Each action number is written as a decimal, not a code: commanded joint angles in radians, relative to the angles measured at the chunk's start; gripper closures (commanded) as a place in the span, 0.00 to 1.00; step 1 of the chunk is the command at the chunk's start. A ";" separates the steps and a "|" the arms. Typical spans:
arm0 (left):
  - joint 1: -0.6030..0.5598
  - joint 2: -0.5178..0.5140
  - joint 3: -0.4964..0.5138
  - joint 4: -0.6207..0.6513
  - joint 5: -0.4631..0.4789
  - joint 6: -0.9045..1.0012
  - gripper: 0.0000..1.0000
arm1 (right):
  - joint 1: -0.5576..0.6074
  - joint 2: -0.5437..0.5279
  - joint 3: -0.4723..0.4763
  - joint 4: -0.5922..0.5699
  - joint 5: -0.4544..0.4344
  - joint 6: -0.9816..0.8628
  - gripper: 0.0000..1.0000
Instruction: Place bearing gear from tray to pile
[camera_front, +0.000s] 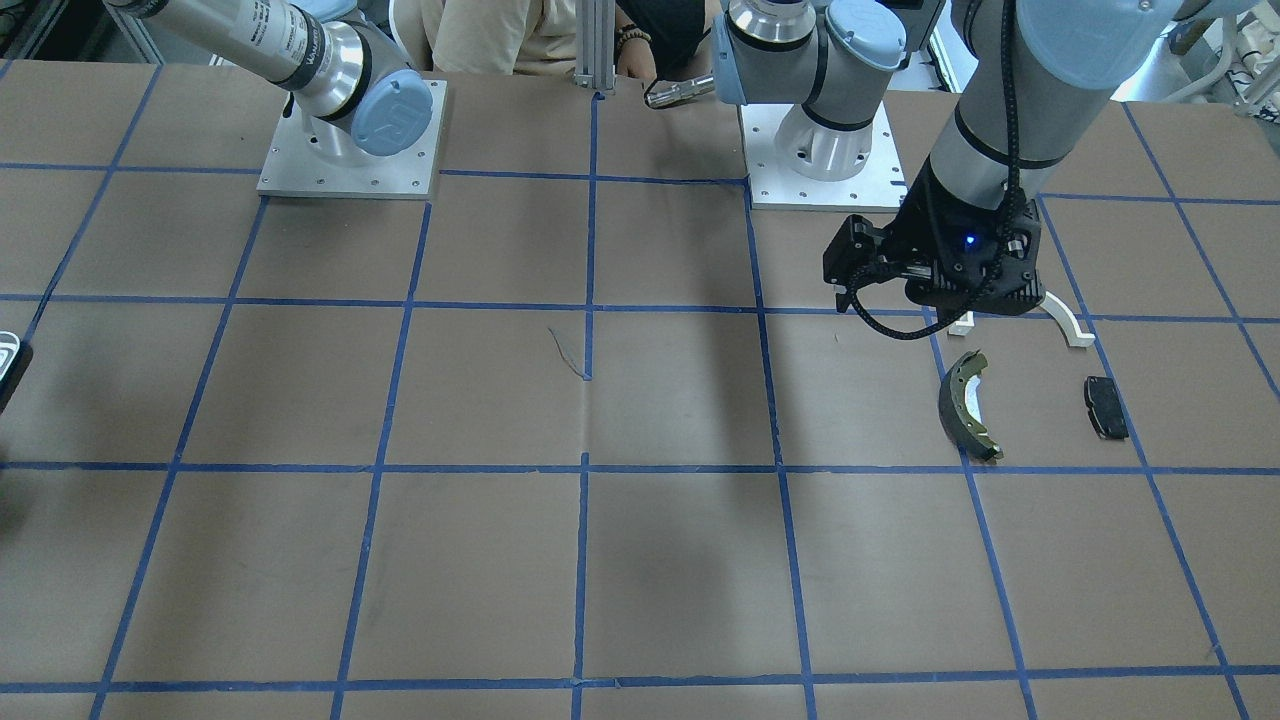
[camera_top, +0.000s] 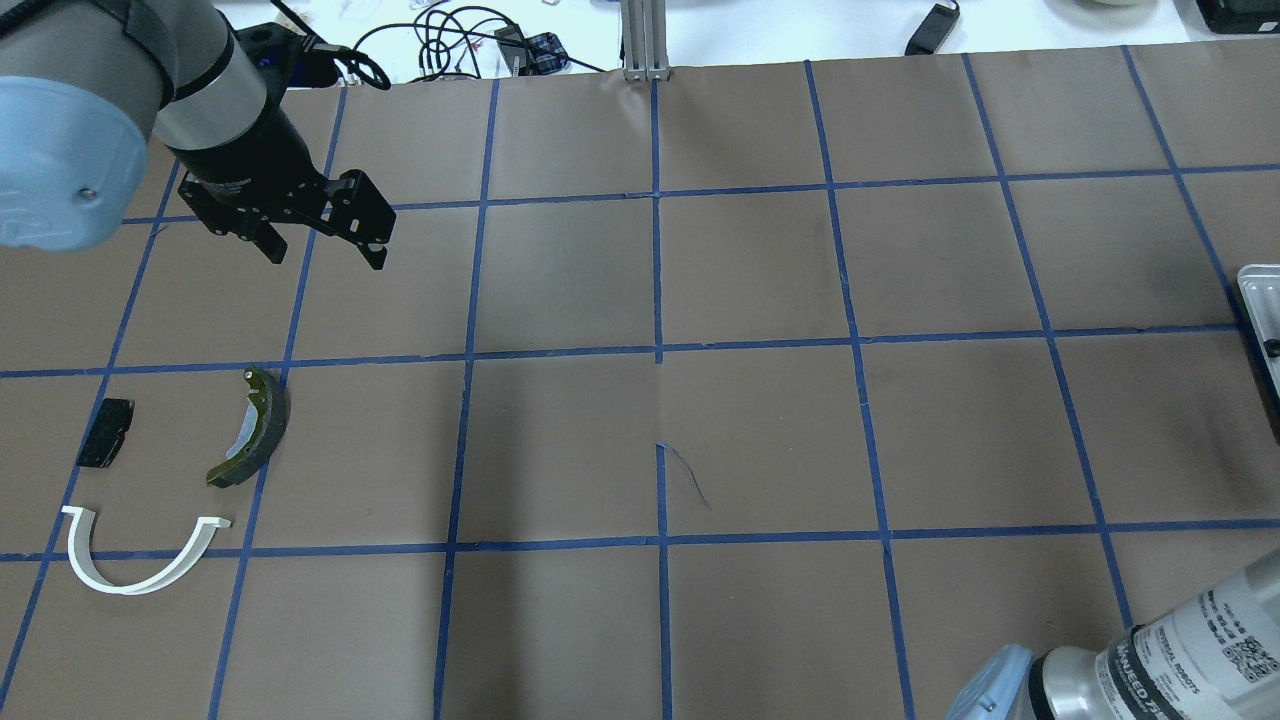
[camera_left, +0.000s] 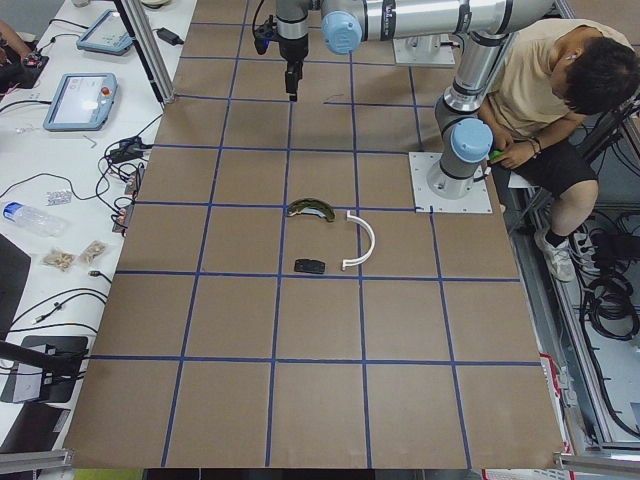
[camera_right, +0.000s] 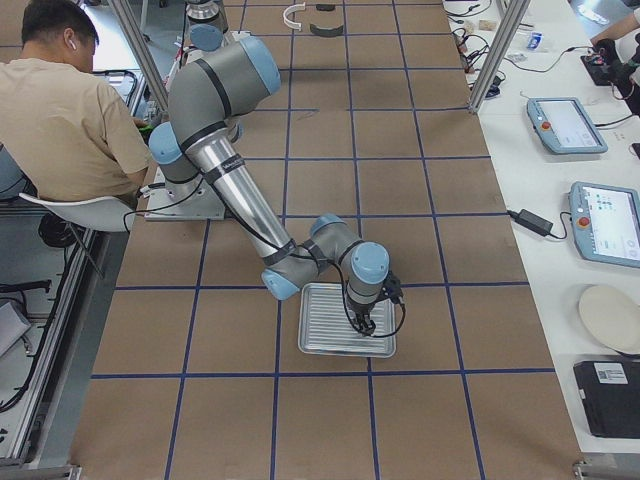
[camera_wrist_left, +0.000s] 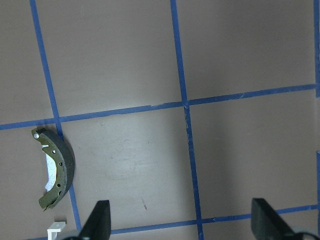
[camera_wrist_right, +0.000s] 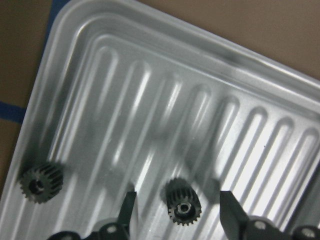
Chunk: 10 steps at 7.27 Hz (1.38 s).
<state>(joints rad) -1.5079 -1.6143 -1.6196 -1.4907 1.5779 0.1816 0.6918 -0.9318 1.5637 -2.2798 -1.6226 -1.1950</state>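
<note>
You find the right gripper (camera_wrist_right: 178, 200) spread astride one bearing gear (camera_wrist_right: 183, 204) on the tray (camera_wrist_right: 165, 90), finger bases cut off below; a second gear (camera_wrist_right: 41, 183) sits lower left. Your left gripper (camera_wrist_left: 181, 210) is spread, tips only visible. The pile (camera_top: 268, 420) lies lower left overhead.

**Work table (camera_top: 760, 440): brown surface, blue tape grid.**
At one end lie a brake shoe (camera_top: 252, 430), a white arc (camera_top: 128, 589) and a black pad (camera_top: 106, 432), near one another but apart. A ribbed metal tray (camera_right: 325, 325) rests flat near the opposite end. Arm base plates (camera_front: 300, 170) sit along the robot's edge.
</note>
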 joint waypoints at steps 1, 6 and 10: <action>0.000 -0.004 0.003 0.001 -0.001 -0.001 0.00 | 0.000 0.014 -0.030 0.000 0.000 -0.005 0.56; 0.000 -0.006 0.000 0.000 -0.001 0.001 0.00 | 0.003 -0.008 -0.042 0.020 0.000 0.012 0.80; 0.000 -0.007 0.000 0.009 0.001 0.001 0.00 | 0.364 -0.356 -0.027 0.407 0.000 0.442 0.81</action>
<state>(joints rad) -1.5080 -1.6235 -1.6199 -1.4838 1.5769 0.1825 0.8941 -1.1940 1.5342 -1.9552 -1.6214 -0.9262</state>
